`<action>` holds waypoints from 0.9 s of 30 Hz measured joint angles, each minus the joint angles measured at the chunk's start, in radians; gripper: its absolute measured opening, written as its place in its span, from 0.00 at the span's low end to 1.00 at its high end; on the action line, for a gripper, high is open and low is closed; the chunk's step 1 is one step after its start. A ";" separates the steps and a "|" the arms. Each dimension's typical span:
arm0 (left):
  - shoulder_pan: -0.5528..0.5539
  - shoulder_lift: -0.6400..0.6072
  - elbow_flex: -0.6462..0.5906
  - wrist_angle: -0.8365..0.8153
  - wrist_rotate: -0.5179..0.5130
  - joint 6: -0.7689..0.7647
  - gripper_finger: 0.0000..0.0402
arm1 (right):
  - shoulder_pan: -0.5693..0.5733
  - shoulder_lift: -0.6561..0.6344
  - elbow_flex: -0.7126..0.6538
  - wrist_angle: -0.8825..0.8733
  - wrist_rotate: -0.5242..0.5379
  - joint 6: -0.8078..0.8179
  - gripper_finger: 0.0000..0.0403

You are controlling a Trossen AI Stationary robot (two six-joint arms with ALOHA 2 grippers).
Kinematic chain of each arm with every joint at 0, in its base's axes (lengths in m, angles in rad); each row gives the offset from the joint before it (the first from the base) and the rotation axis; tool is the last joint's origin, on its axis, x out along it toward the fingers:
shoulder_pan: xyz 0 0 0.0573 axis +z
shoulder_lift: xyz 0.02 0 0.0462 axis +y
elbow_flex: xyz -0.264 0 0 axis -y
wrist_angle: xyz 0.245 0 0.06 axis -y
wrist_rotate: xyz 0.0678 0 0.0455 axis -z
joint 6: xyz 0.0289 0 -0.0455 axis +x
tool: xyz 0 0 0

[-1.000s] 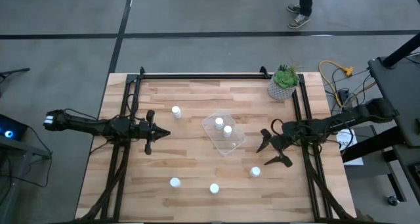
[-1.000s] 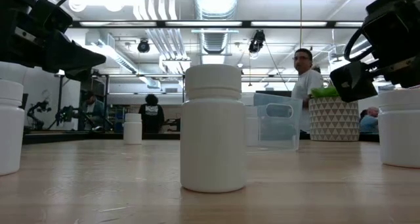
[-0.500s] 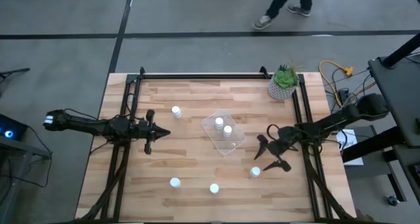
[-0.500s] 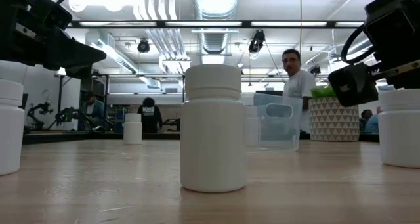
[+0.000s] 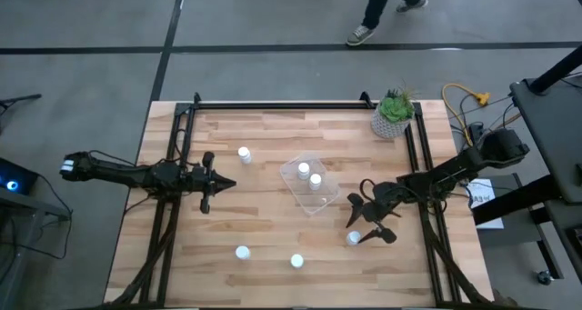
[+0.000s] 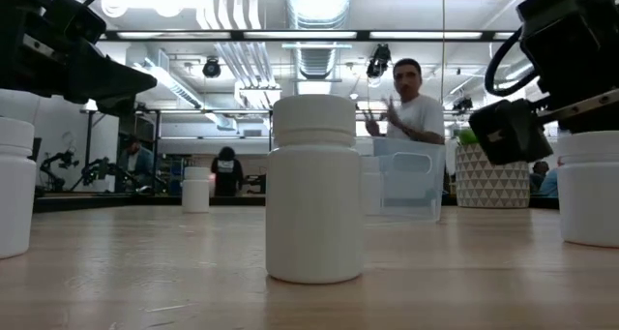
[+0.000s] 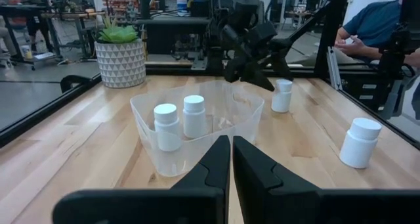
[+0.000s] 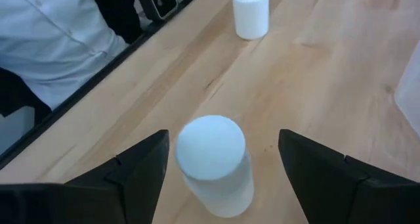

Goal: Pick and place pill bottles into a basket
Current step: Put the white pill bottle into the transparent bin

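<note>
The right tool (image 5: 367,227) sits with its two dark fingers spread wide, one on either side of a small white cylindrical pill bottle with a white cap (image 5: 353,238), and it grips nothing; in the right wrist view that bottle (image 8: 212,163) stands upright in the gap, clear of both fingers (image 8: 141,168). This bottle stands on the pale wooden plank surface (image 5: 273,228) just off the near right corner of the clear, see-through rectangular plastic basket (image 5: 310,185). Inside the basket, two more white bottles (image 5: 304,170) (image 5: 316,180) stand upright side by side, plain to see in the left wrist view (image 7: 166,126) (image 7: 193,116). Over on the basket's left, the left tool (image 5: 218,184) waits with its fingers pressed shut and empty, pointing toward the basket. Another bottle (image 5: 244,154) stands to the basket's far left, and two more (image 5: 242,252) (image 5: 296,261) stand well in front of it, near the front edge. Beyond the basket, at the far right corner, sits a pale patterned pot with a green plant (image 5: 393,115). A person (image 6: 411,103) stands behind the basket in the low view.
</note>
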 joint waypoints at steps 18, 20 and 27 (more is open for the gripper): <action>0.000 -0.002 0.000 0.000 0.000 0.000 0.00 | 0.000 0.209 0.082 -0.007 0.000 0.029 0.67; 0.000 -0.001 0.000 0.000 0.000 0.000 0.00 | 0.000 0.210 0.084 -0.007 0.000 0.033 0.67; 0.000 -0.001 0.000 -0.001 0.000 0.000 0.00 | 0.000 0.185 0.093 -0.013 -0.023 0.034 0.63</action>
